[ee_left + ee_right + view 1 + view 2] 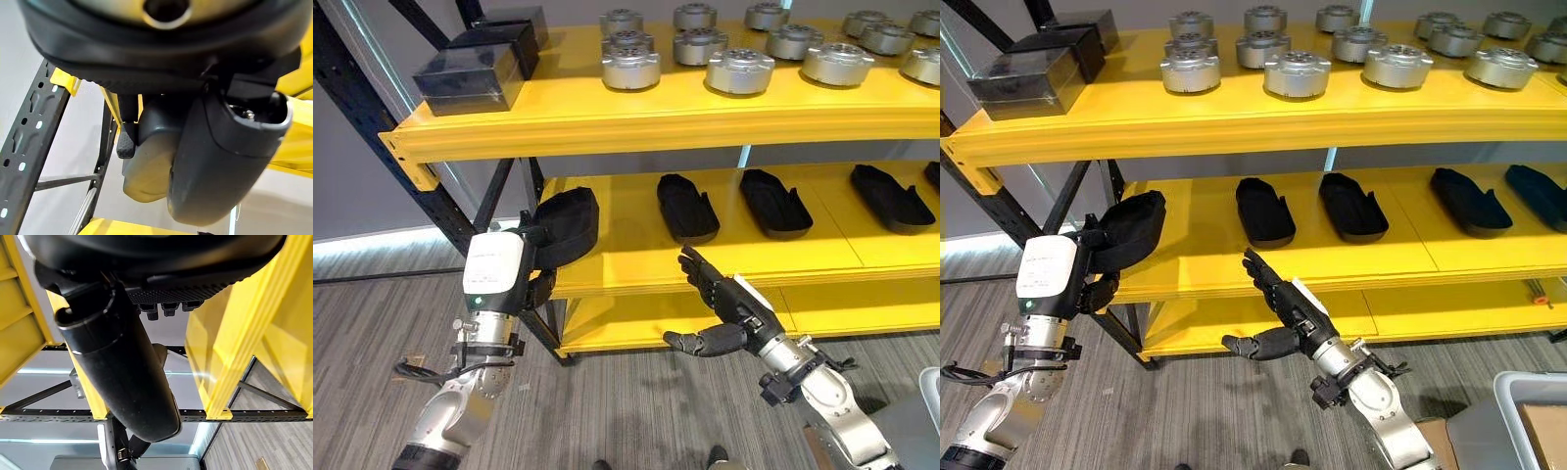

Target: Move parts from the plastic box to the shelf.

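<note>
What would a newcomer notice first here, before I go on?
The bright yellow shelf, its top level lined with round silver metal parts and black boxes at its left end. On the middle level lies a row of black shoe-shaped parts; the left hand holds another black part at that level's left end, while the right hand hangs open below its front edge.

— What's the floor like here?
— Grey wood-look planks, running under the rack.
— And behind?
— A plain grey wall, a bright light strip low along it, dark perforated uprights.
</note>
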Robot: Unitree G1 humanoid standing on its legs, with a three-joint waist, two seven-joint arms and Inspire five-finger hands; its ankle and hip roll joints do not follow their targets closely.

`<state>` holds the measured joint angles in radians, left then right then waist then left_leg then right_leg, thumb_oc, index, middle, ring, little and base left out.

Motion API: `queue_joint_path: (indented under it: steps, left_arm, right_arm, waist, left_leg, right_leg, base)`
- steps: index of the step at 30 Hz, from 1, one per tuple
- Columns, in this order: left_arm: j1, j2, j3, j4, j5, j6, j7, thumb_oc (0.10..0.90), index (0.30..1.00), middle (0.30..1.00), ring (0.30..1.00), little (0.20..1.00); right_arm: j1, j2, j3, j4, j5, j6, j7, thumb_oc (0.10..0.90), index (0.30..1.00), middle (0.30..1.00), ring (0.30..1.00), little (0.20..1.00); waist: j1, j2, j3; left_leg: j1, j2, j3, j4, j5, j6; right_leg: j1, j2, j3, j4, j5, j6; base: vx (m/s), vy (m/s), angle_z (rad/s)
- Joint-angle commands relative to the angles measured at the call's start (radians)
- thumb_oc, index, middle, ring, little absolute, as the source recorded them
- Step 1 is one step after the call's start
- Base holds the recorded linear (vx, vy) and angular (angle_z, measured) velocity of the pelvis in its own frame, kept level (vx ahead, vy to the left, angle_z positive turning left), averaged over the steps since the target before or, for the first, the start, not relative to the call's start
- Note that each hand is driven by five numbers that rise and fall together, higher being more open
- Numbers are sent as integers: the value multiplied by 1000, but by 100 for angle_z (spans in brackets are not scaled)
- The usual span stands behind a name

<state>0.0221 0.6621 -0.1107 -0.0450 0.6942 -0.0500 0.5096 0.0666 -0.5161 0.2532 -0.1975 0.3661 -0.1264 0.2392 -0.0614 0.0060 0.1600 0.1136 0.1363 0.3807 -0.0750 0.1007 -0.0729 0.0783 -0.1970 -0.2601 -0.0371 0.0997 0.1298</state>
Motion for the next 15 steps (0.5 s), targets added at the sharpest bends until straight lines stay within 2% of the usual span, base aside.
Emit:
queue_joint_path:
  steps: [1,3,4,10,15]
  left_arm:
    - [-113,40,102,-102,23,-45,77,400,300,300,300,300]
    - [-115,41,101,-101,22,-50,79,400,300,300,300,300]
    - [-90,21,122,-68,-25,-148,84,400,300,300,300,300]
    - [-88,33,132,-80,-25,-157,84,400,300,300,300,300]
    - [-82,34,145,-91,-32,-143,85,400,300,300,300,300]
  right_arm:
    - [-95,7,-34,-132,38,-89,-22,900,1000,1000,1000,1000]
    - [-100,6,-31,-130,3,-105,-34,900,1000,1000,1000,1000]
    - [-58,71,-68,-56,64,-83,-36,900,1000,1000,1000,1000]
    - [-64,75,-72,-66,103,-53,-40,900,1000,1000,1000,1000]
    - [-62,67,-76,-71,58,-52,-38,900,1000,1000,1000,1000]
  waist:
    - [-12,-12,-67]
    - [-9,-13,-68]
    - [-10,13,-28]
    - [2,11,-30]
    - [9,4,-36]
  left_leg:
    - [-23,51,-64,42,-69,-37]
    - [-24,50,-67,42,-70,-37]
    - [-2,18,-22,0,-91,-14]
    - [9,12,-2,-1,-96,-4]
    - [4,16,-2,21,-98,-5]
  right_leg:
    - [32,-1,-10,81,-150,21]
    - [32,0,-10,81,-151,21]
    - [-31,-58,-95,113,-111,69]
    - [-19,-69,-112,101,-102,79]
    - [1,-65,-108,90,-108,70]
  base:
    - [10,-8,-5]
    - [-7,-4,-5]
    - [-53,22,-1]
    - [-48,21,2]
    - [0,0,0]
